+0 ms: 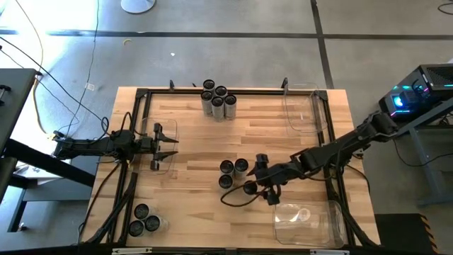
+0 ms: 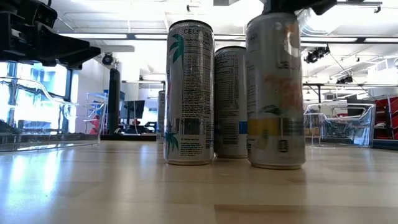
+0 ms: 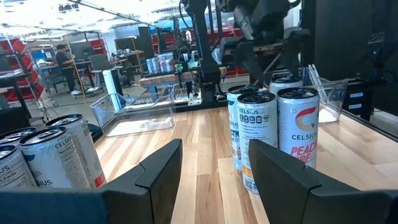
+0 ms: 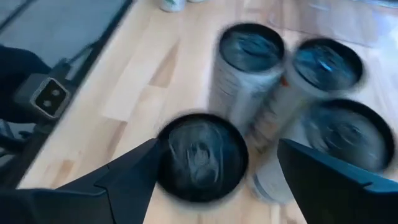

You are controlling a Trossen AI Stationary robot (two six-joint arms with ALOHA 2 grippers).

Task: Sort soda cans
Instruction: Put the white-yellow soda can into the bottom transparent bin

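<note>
Four soda cans stand upright in a group mid-table (image 1: 234, 173); the low view shows them as tall silvery cylinders (image 2: 189, 93). My right gripper (image 1: 256, 183) hovers open over the can nearest the near edge (image 4: 199, 155), one finger on either side of its dark top, not closed on it. That can (image 2: 275, 93) rests on its base on the wood. My left gripper (image 1: 164, 145) is open, held level above the clear bin at the table's left (image 1: 167, 164), facing the group (image 3: 273, 134). More cans stand at the far edge (image 1: 217, 99) and in the near-left corner (image 1: 144, 222).
An empty clear bin sits at the far right corner (image 1: 301, 110) and another at the near right (image 1: 308, 221), close to my right gripper. A black frame rail (image 1: 233, 91) borders the table. Bare wood lies between the left bin and the can group.
</note>
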